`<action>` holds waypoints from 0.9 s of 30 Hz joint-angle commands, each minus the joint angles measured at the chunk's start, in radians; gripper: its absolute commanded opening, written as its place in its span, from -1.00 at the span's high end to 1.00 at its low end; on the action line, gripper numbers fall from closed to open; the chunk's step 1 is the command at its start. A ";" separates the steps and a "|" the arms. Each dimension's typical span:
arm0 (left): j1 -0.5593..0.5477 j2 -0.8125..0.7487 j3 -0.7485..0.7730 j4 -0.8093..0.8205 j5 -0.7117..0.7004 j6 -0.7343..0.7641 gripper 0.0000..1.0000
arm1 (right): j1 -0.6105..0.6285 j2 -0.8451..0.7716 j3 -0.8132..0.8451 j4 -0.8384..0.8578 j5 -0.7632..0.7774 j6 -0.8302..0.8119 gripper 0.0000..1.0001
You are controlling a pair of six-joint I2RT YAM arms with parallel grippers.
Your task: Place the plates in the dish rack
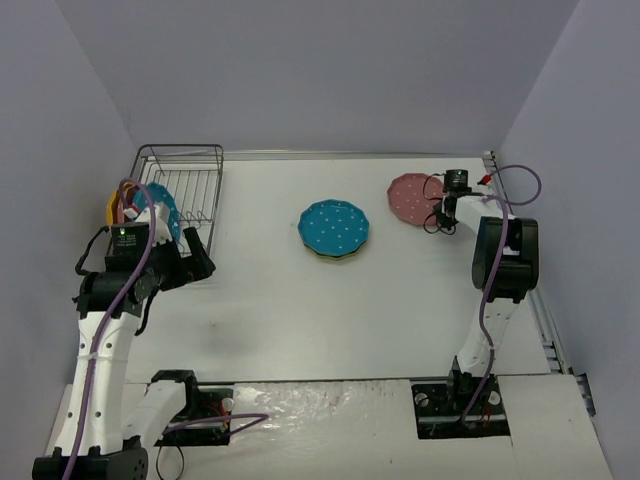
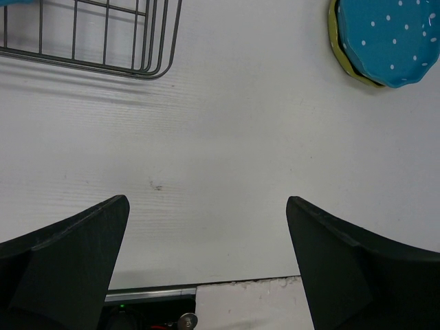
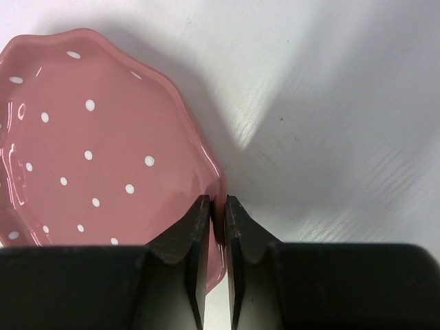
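Observation:
A pink plate (image 1: 410,198) (image 3: 89,151) lies flat at the back right of the table. My right gripper (image 1: 440,212) (image 3: 217,206) is shut on its right rim, one finger inside the rim and one outside. A teal-blue plate (image 1: 334,227) (image 2: 387,38) rests on an olive-yellow plate (image 2: 338,48) at the table's middle. The dish rack (image 1: 190,185) (image 2: 96,38) stands at the back left, with a teal-blue plate (image 1: 165,210) and an orange-yellow plate (image 1: 114,207) upright in it. My left gripper (image 1: 200,262) (image 2: 206,227) hangs open over bare table just in front of the rack.
Grey walls close in the table on the left, back and right. A metal rail (image 1: 545,320) runs along the right edge. Purple cables (image 1: 515,185) loop off both arms. The arm bases (image 1: 460,400) sit at the near edge.

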 commanded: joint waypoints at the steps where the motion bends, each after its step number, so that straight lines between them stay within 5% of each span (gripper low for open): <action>1: -0.003 0.006 0.035 0.048 0.031 -0.023 -0.94 | -0.013 -0.005 -0.094 -0.098 0.014 -0.056 1.00; 17: -0.003 0.017 0.037 0.053 0.043 -0.032 -0.94 | -0.002 -0.027 -0.126 -0.090 -0.031 -0.084 0.38; 27: -0.003 0.021 0.040 0.064 0.051 -0.041 -0.94 | 0.008 0.011 -0.115 -0.092 -0.060 -0.058 0.38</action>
